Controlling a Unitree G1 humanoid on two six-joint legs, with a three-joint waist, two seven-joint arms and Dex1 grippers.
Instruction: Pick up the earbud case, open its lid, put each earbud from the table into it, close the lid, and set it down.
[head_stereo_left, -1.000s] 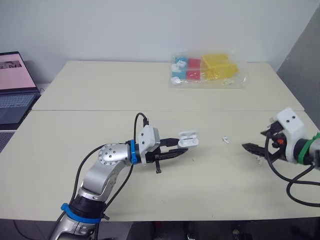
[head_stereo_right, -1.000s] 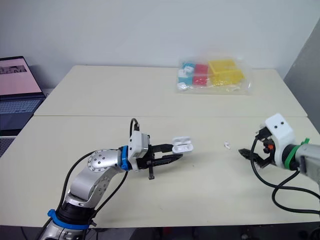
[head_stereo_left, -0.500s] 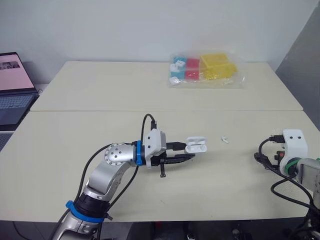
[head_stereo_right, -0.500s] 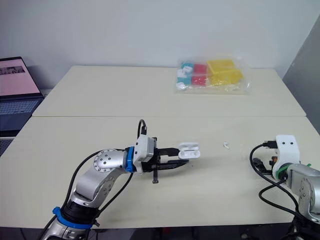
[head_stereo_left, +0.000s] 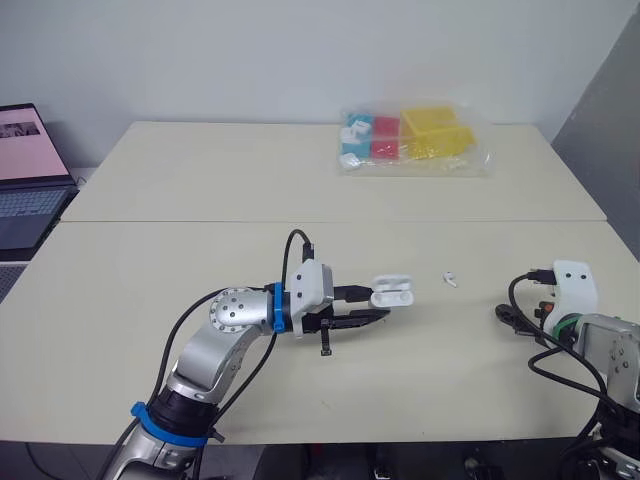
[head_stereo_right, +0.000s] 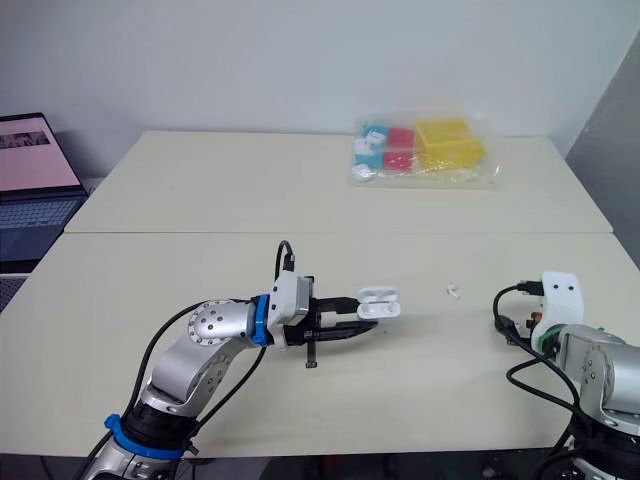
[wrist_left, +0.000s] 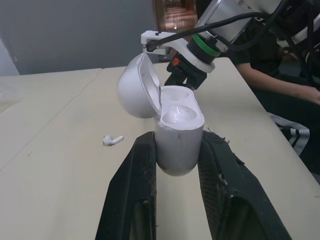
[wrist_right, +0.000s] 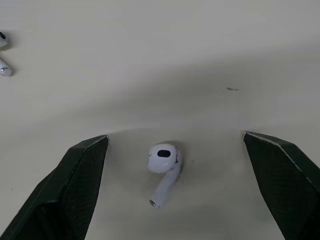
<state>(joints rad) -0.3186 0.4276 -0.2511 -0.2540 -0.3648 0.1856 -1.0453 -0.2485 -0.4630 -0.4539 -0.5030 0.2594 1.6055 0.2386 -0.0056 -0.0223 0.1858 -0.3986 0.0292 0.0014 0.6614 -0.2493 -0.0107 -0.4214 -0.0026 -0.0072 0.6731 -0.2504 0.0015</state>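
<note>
L gripper (wrist_left: 179, 145) has its two black fingers closed snug on the lower body of the small glossy white plastic earbud case (head_stereo_left: 392, 291). It holds the case upright just above the pale beige table (head_stereo_left: 180, 260), approx mid-table. Rounded lid (wrist_left: 138, 86) is hinged back, fully open; wells look empty as far as I can tell.

R gripper (wrist_right: 176, 137) is spread wide, pointing down at the tabletop on the robot's right side, w/ nothing in it. One small white stemmed earbud (wrist_right: 162, 172) lies flat on the table btwn its fingers, touched by neither. Second white earbud (head_stereo_left: 451, 278) lies on the table btwn the case and the R gripper, apart from both.

Step in hand, my read: case is picked up + opened, so this is the pick of the 1st bud w/ R. No bud in yet; 2nd bud, lid closing and set-down all remain.

Next move calls for:
- R to drop to the surface and pinch centred on the bud. It's tiny and smooth, so prob. skitters off if the grip is off-centre.
- R to carry it over to the case, line the stem up w/ a well and release.
- L to keep the case steady, opening up.

Off-task: clear plastic bag of coloured blocks (head_stereo_left: 415, 140) at the far side, open laptop (head_stereo_left: 30, 180) at the left.
</note>
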